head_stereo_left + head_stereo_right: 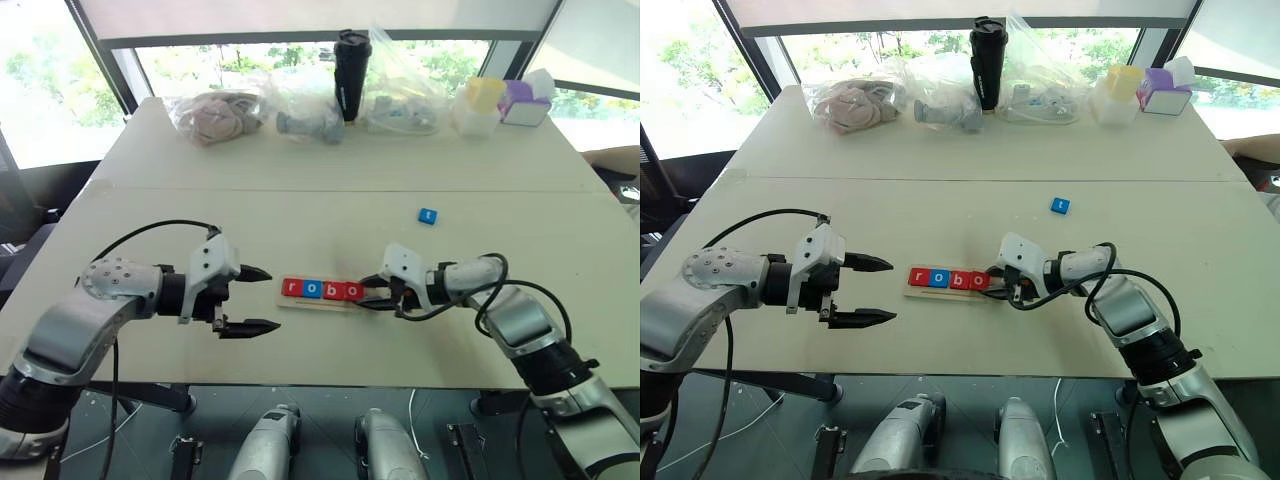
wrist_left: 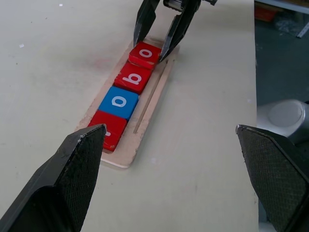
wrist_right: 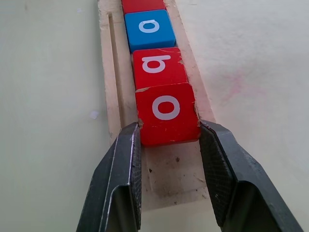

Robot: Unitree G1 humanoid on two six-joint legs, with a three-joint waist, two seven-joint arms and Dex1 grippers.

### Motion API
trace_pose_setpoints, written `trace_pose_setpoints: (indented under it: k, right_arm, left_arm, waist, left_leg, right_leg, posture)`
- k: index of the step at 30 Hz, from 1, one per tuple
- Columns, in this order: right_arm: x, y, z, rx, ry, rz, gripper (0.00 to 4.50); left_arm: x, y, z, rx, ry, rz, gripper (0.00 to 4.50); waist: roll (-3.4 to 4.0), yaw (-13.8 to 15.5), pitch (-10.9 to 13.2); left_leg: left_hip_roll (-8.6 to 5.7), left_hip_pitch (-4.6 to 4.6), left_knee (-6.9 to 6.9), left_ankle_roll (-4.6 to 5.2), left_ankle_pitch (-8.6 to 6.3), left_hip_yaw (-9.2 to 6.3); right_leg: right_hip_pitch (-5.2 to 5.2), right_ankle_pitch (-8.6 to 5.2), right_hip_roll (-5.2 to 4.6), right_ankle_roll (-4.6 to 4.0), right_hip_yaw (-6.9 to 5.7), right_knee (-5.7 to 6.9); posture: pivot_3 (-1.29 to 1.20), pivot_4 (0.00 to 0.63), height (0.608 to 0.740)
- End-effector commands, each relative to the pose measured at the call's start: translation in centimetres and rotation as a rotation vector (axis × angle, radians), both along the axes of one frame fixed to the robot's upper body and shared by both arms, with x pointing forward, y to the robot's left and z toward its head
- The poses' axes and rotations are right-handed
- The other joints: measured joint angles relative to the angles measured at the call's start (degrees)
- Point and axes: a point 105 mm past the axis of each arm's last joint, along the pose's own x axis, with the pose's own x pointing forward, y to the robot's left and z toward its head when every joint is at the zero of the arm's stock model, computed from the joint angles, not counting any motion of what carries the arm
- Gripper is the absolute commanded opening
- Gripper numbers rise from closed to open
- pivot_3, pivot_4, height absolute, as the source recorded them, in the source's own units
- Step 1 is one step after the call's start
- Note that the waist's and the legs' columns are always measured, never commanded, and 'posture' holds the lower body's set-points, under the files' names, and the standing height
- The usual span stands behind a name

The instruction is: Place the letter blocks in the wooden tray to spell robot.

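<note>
Right gripper (image 3: 169, 140) pinching red square "o" tile (image 3: 167, 112), fourth in pale wooden tray (image 1: 320, 302) near table's front edge | left gripper (image 1: 260, 299) spread wide beside tray | blue "t" tile (image 1: 427, 215) apart, toward right edge.

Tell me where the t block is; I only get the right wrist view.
Observer: The blue t block lies loose on the table, beyond the wooden tray, toward the robot's right.
Operator: Left tool?
Observer: The left tool is open, off the tray's left end, holding nothing.
Operator: First tile's letter?
Observer: The red r block sits at the tray's left end; the row reads r, o, b, o.
</note>
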Motion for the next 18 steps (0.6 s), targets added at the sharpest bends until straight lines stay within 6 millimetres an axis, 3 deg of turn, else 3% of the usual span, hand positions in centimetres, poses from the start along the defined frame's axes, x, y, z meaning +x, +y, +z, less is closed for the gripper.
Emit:
trace_pose_setpoints:
  k: [1, 6, 13, 16, 18]
  right_arm:
    - [0.3, 0.5, 1.0, 0.013, -0.037, 0.021, 1.64]
    - [0.4, 0.5, 1.7, 0.032, -0.057, 0.016, 4.09]
    - [1.6, 0.5, 5.7, 0.170, -0.153, -0.033, 4.09]
    - [4.2, -2.1, 8.3, 0.289, -0.209, -0.232, 4.09]
    - [6.3, -4.6, 8.7, 0.318, -0.253, -0.422, 4.09]
  left_arm:
    - [-0.2, -0.2, 0.5, -0.010, -0.027, -0.013, 4.50]
    - [-0.1, 0.0, 0.4, -0.005, -0.027, -0.008, 4.50]
    - [0.0, -0.1, 0.3, -0.002, -0.029, -0.007, 4.50]
    - [0.0, 0.0, 0.3, -0.004, -0.035, -0.003, 4.50]
    - [0.0, 0.0, 0.4, -0.008, -0.040, 0.002, 4.50]
  waist:
    - [0.00, 0.0, 0.0]
    - [0.00, 0.0, 0.0]
    - [0.00, 0.0, 0.0]
    - [0.00, 0.0, 0.0]
    - [0.00, 0.1, 0.0]
  left_leg:
    - [0.00, 0.00, 0.00, 0.00, 0.00, 0.00]
    - [0.00, 0.00, 0.00, 0.00, 0.00, 0.00]
    - [0.00, 0.01, 0.00, 0.00, 0.00, 0.00]
    - [0.00, 0.00, -0.01, 0.00, 0.00, 0.00]
    - [-0.01, 0.00, 0.00, 0.00, 0.00, 0.00]
  right_leg:
    - [0.00, 0.00, 0.00, 0.00, 0.00, 0.00]
    - [0.00, 0.00, 0.00, 0.00, 0.00, 0.00]
    - [-0.01, 0.00, 0.01, 0.00, 0.00, 0.02]
    - [-0.02, 0.00, 0.01, 0.00, 0.00, 0.02]
    - [-0.01, 0.01, 0.00, 0.00, 0.01, 0.02]
  posture:
    - [0.00, 0.150, 0.740]
    - [0.00, 0.150, 0.740]
    - [0.00, 0.150, 0.740]
    - [0.00, 0.150, 0.740]
    - [0.00, 0.150, 0.740]
